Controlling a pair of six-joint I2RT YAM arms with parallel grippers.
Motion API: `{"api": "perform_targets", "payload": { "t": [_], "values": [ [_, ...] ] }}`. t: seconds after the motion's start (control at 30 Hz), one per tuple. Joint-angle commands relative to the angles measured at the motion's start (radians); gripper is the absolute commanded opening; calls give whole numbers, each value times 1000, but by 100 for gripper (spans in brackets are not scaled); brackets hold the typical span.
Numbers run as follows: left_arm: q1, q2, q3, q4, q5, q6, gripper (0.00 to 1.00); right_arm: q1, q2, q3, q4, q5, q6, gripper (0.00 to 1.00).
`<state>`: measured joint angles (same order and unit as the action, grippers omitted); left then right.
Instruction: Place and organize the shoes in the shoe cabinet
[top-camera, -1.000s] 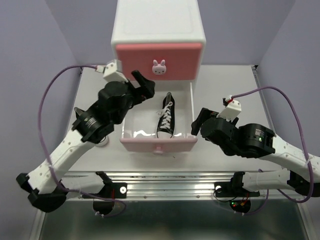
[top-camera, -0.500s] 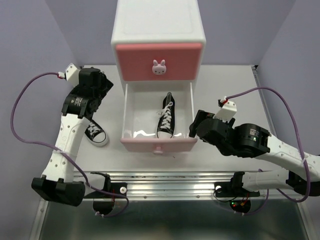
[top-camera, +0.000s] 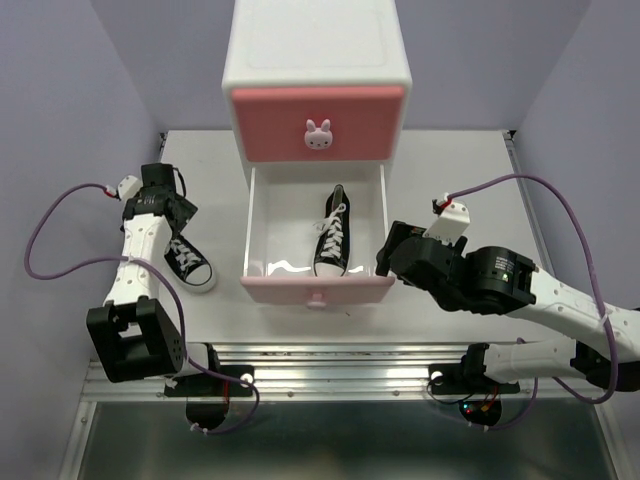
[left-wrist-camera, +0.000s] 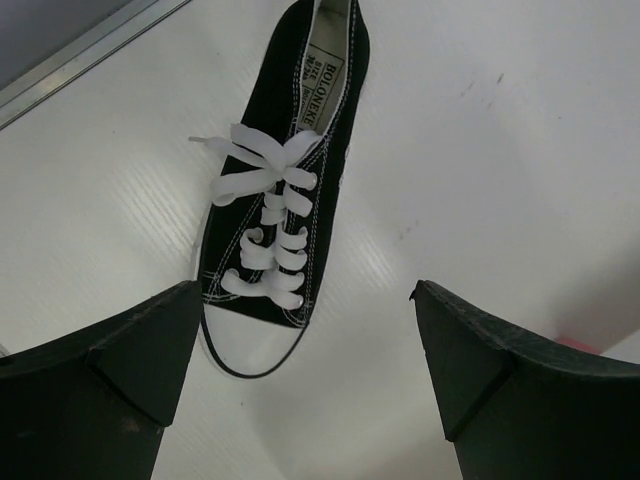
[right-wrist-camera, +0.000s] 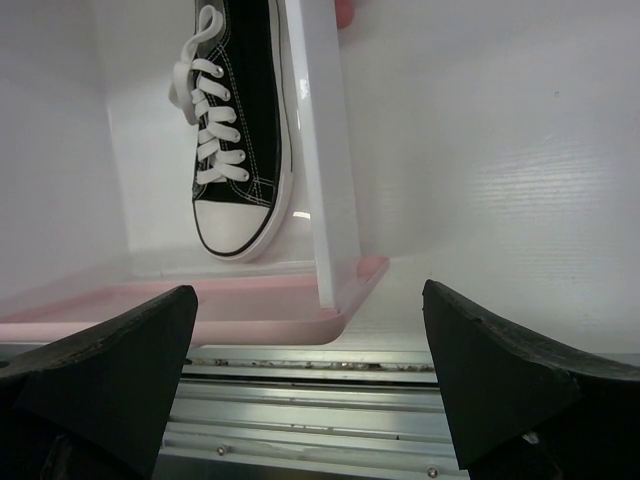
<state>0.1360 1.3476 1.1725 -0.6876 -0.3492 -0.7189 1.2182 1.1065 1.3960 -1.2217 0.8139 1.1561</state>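
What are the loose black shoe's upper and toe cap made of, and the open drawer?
Shoe upper: likely canvas, matte black, with visible white stitching. Toe cap: smooth white, probably rubber. Open drawer: glossy white inside with reflections, pink front, apparently moulded plastic.

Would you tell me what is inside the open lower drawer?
In the lower drawer, one black sneaker lies along the right wall, toe toward the pink front. The drawer's rear, beneath the shut upper drawer, is hidden.

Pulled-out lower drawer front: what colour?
Pale pink; the drawer front shows best in the top external view.
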Motion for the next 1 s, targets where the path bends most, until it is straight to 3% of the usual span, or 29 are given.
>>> {"api": "perform_targets", "payload": {
  "t": [0.0, 0.23, 0.4, 0.43, 0.53, 0.57, 0.6, 0.73, 0.83, 0.97],
  "values": [
    [43, 18, -82, 104, -7, 45, 99, -5, -7, -2, 19, 18, 8, 100],
    [71, 145, -145, 305, 46, 99, 98, -5, -8, -2, 19, 7, 10, 100],
    [103, 278, -133, 361, 55, 105, 86, -5, -10, 6, 19, 8, 8, 100],
    [103, 303, -123, 361, 50, 108, 71, -5, -8, 8, 19, 7, 8, 100],
    [106, 317, -83, 346, 44, 118, 41, -5, -7, 15, 10, 5, 8, 100],
    [106, 308, -79, 344, 38, 121, 15, -5, -5, 15, 7, 5, 10, 100],
    [106, 300, -73, 336, 33, 127, 0, -5, -7, 17, 2, 8, 14, 100],
    [106, 217, -50, 300, 59, 159, 0, -5, -8, 15, 2, 18, 27, 100],
    [105, 78, -11, 255, 91, 170, 0, -5, -10, 12, 4, 19, 37, 100],
    [96, -199, 12, 339, 246, 208, 0, -5, -16, -2, 17, 19, 40, 100]
  ]
}}
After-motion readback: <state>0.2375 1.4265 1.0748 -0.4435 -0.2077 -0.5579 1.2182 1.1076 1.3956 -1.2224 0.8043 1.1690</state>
